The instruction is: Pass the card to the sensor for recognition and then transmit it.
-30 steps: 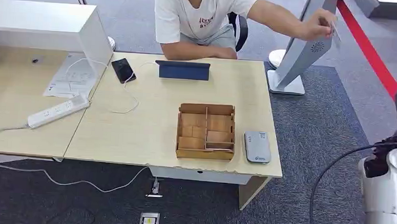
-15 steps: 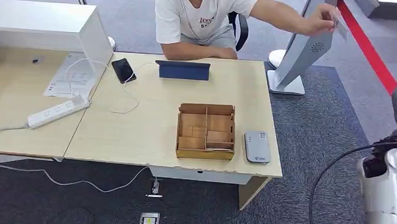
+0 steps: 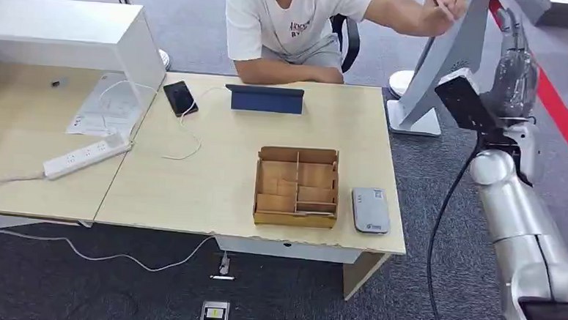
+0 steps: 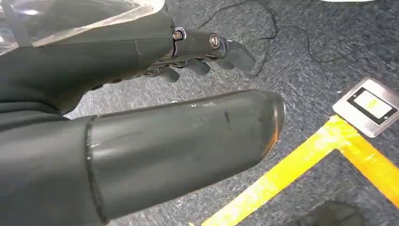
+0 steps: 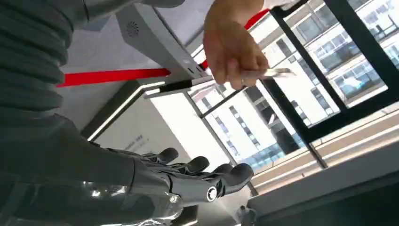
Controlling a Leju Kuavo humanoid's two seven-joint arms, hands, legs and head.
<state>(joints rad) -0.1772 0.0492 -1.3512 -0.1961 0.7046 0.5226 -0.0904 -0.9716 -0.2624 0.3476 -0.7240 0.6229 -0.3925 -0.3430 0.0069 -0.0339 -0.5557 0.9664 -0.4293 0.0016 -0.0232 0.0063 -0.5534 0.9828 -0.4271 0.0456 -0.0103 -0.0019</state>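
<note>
Head view: the right arm is now raised high at the right of the frame, where a second ago only its shoulder and a dark hand tip were showing low at the edge; the right robot hand [image 3: 512, 66] is reaching up toward the person, fingers extended upward and holding nothing. Meaning for the task, as a judgement: the robot is lifting to receive the card, and the handover is not yet made. In the right wrist view the right robot hand [image 5: 188, 176] is lying with fingers straight and close together, thumb not clearly seen, empty, well apart from the person's hand [image 5: 235, 52], which is pinching the card [image 5: 275, 72] by one end. In the left wrist view the left robot hand [image 4: 197, 52] is hanging over the carpet, fingers loosely extended, gripping nothing. Nearer on the table [image 3: 191, 192], the sensor [image 3: 370, 209] is lying flat just beside the wooden tray [image 3: 296, 186], both untouched. Farther back, the person's hand [image 3: 442, 8] is lifted beside the grey kiosk stand [image 3: 448, 58]; the card is too small to make out there. Next is probably closing on the card, then carrying it down to the sensor.
</note>
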